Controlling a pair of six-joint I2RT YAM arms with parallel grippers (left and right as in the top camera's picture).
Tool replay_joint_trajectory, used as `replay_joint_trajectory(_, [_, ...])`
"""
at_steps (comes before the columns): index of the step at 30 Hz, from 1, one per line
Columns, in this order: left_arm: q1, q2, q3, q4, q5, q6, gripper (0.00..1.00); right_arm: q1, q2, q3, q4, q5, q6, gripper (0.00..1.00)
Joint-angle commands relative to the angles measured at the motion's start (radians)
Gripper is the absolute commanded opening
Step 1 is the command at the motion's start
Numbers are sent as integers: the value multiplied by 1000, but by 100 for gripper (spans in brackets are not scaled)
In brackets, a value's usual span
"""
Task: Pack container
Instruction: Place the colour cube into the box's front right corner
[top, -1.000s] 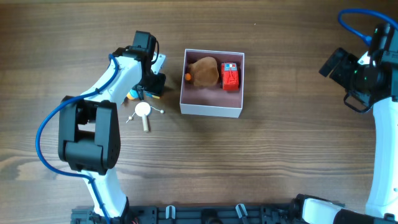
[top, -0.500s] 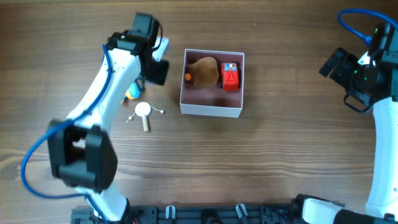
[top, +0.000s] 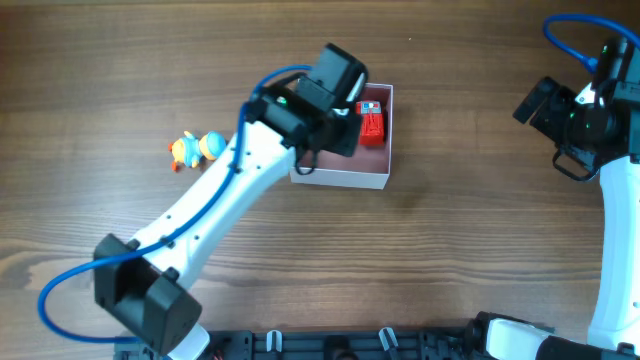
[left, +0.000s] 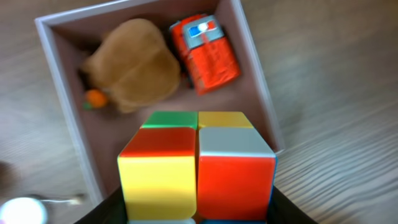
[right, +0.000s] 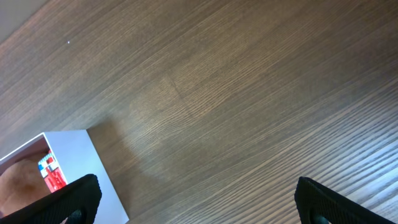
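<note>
The tool (left: 196, 213) grips a multicoloured cube (left: 196, 163) above the pink-lined container (left: 65, 81)

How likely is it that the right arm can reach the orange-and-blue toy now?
Probably not: the toy lies left of the container, the right gripper is far right, and the left arm crosses between.

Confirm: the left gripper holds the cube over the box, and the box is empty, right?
No, the box is not empty: the left wrist view shows a brown plush and a red toy in it. The left gripper does hold the cube over it.
</note>
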Motion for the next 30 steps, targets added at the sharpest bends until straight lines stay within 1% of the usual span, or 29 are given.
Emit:
replay_joint_trajectory(1, [-45, 80, 8, 40, 0, -235, 15, -3, 7, -6, 3, 6, 1, 100])
replay_joint_trajectory(5, [-80, 182, 7, 55, -8, -318, 14, -3, 7, -6, 3, 6, 1, 100])
replay_joint_trajectory(10, [-109, 259, 7, 59, -7, -325, 13, -3, 7, -6, 3, 6, 1, 100])
replay_joint_trajectory(14, [-130, 294, 6, 67, -22, -325, 15, -3, 7, -6, 3, 6, 1, 100])
replay_joint_trajectory(16, [-137, 307, 6, 68, -41, -325, 20, -3, 7, -6, 3, 6, 1, 100])
replay_joint_trajectory(23, [-141, 318, 7, 81, -40, -325, 33, -3, 7, -6, 3, 6, 1, 99])
replay_joint_trajectory(26, [-140, 311, 32, 69, -28, -324, 46, -3, 7, -6, 3, 6, 1, 100])
replay_joint_trajectory(28, [-140, 299, 52, 58, -28, -324, 48, -3, 7, -6, 3, 6, 1, 100])
replay_joint_trajectory(30, [-140, 280, 77, 47, -29, -323, 53, -3, 7, -6, 3, 6, 1, 100])
